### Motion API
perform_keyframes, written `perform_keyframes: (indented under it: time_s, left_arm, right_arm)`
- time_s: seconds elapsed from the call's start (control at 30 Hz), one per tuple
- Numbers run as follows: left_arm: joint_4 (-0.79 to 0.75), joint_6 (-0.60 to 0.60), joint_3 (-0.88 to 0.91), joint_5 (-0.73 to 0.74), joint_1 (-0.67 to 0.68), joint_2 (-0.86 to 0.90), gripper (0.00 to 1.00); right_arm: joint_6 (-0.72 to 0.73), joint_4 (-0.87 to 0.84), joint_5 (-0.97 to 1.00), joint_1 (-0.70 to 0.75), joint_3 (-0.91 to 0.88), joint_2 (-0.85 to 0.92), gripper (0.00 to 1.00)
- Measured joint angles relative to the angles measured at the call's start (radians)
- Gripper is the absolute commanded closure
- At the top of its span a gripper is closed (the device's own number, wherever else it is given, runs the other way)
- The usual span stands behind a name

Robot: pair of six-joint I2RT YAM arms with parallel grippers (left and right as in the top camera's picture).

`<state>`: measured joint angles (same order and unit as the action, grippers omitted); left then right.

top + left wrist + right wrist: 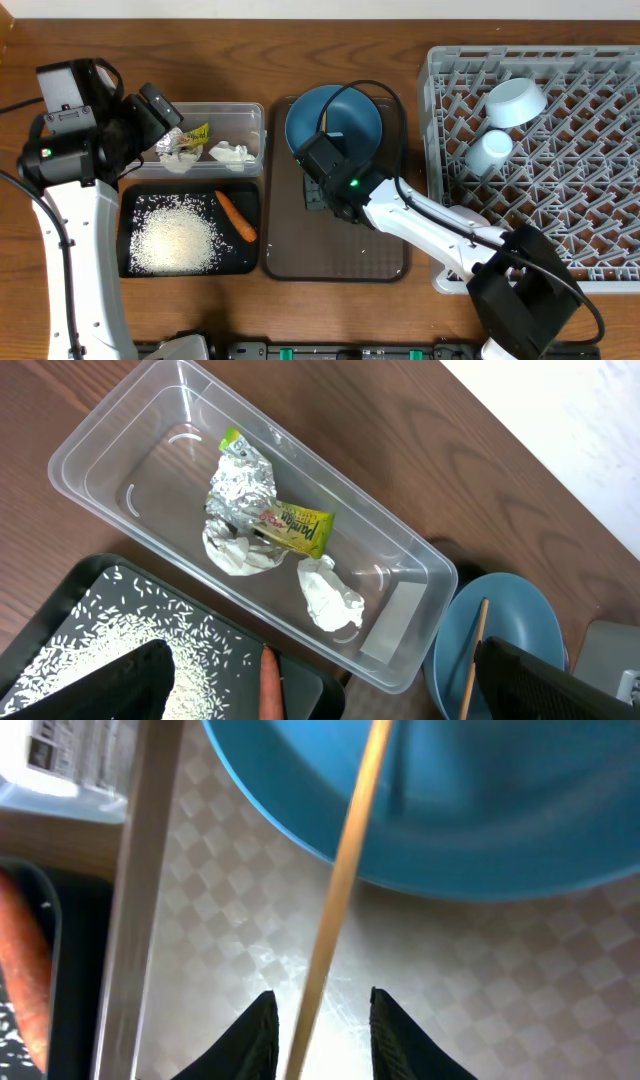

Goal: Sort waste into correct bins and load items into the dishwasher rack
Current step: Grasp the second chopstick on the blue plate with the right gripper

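A thin wooden chopstick (350,860) leans from the blue plate (350,115) down between the fingers of my right gripper (320,1030). The jaws stand narrowly open, with a gap on each side of the stick. My left gripper (320,665) hangs wide open and empty over the left end of the clear tub (255,110), which holds the yellow-green wrapper (290,525) and white tissue (328,595). The black tray (250,195) holds rice (175,240) and the carrot (236,215). A white bowl (515,102) and a light-blue cup (490,150) sit in the grey rack (600,260).
The plate rests at the far end of a dark-brown serving tray (340,250) between the bins and the rack. The tub lies just beyond the black tray, both left of the serving tray. The rack fills the right side of the table.
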<state>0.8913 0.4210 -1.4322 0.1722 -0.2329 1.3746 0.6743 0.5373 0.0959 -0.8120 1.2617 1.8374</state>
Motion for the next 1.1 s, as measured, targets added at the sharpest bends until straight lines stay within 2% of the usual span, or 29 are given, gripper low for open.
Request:
perform_keyframes:
  time_s: [0.23, 1.1]
  left_arm:
    - [0.000, 0.000, 0.000, 0.000, 0.000, 0.000, 0.02]
    - [0.000, 0.000, 0.000, 0.000, 0.000, 0.000, 0.02]
  right_arm:
    - [-0.001, 0.080, 0.055, 0.000, 0.000, 0.000, 0.70]
    - [-0.040, 0.075, 0.089, 0.020, 0.000, 0.000, 0.70]
